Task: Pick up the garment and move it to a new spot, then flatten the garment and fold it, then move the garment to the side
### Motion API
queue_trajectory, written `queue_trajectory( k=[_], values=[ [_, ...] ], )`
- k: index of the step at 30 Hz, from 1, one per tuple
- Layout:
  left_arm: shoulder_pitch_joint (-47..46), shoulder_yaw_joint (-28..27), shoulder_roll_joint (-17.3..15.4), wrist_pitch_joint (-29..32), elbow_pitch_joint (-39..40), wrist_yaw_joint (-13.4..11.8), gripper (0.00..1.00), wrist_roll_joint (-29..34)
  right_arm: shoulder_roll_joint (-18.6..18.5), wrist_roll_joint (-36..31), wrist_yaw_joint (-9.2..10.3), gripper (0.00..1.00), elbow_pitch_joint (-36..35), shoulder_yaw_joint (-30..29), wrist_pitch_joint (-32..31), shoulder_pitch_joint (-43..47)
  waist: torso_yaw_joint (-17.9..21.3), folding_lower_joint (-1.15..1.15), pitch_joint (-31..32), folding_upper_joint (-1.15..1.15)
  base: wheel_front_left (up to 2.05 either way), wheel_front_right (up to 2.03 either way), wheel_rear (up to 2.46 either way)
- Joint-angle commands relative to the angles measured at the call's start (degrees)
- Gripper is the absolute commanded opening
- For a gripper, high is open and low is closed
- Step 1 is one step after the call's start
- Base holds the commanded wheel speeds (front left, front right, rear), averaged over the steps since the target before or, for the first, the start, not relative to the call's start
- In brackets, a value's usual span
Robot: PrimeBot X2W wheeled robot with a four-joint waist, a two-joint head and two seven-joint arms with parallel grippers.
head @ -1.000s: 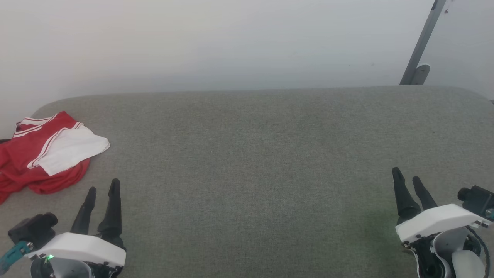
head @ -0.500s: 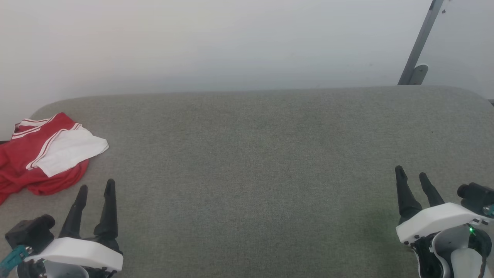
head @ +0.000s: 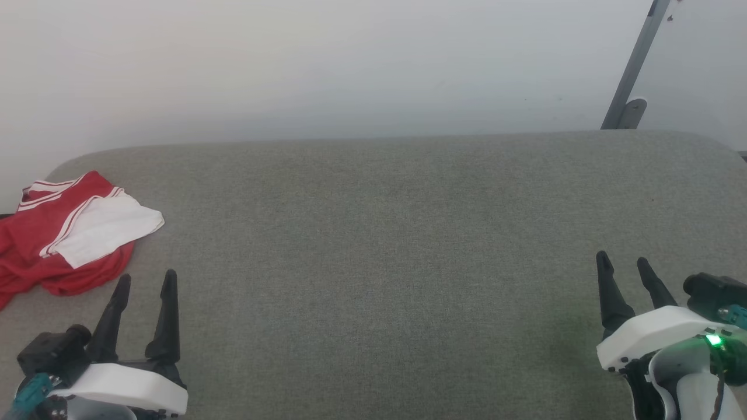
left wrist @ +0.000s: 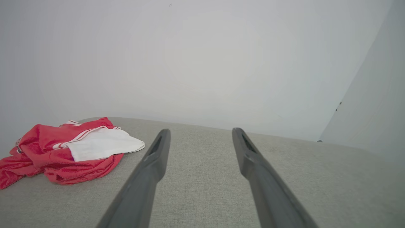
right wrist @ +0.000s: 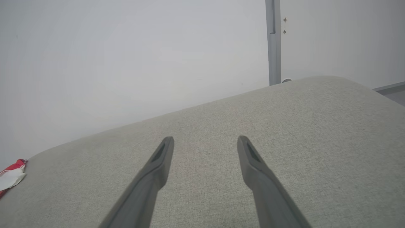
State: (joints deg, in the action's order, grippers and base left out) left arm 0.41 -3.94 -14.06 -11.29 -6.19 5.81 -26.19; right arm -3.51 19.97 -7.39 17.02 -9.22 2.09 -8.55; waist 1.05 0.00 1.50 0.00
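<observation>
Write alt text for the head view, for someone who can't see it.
A crumpled red shirt with a white sleeve on top lies at the far left of a grey padded surface. The left gripper and right gripper sit open and empty at the bottom corners, clear of the shirt.

Your left hand [head: 147, 275] and right hand [head: 621, 258] each have two long, tapered black fingers [head: 166, 315] on a glossy white shell [head: 128, 388]; a green light [head: 713, 339] glows behind the right hand's fingers.
</observation>
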Motion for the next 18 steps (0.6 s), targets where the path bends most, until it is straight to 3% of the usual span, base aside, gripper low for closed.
queue_trajectory(
  k=[1, 18],
  values=[
    [0.28, -0.27, -0.45, -0.63, 0.72, 0.18, 1.00, 1.75, 0.06, -1.46, -0.15, 1.00, -0.53, -0.02, 0.61, -0.94, -0.01, 0.00, 0.02, 0.00, 0.00, 0.00, 0.00],
    [0.63, -0.12, -1.13, -2.61, 1.39, 0.91, 1.00, 9.44, 0.17, -8.99, -0.15, 1.00, -0.33, 1.94, 1.03, -0.54, -0.17, 0.00, 0.27, 0.00, 0.00, 0.00, 0.00]
  ],
)
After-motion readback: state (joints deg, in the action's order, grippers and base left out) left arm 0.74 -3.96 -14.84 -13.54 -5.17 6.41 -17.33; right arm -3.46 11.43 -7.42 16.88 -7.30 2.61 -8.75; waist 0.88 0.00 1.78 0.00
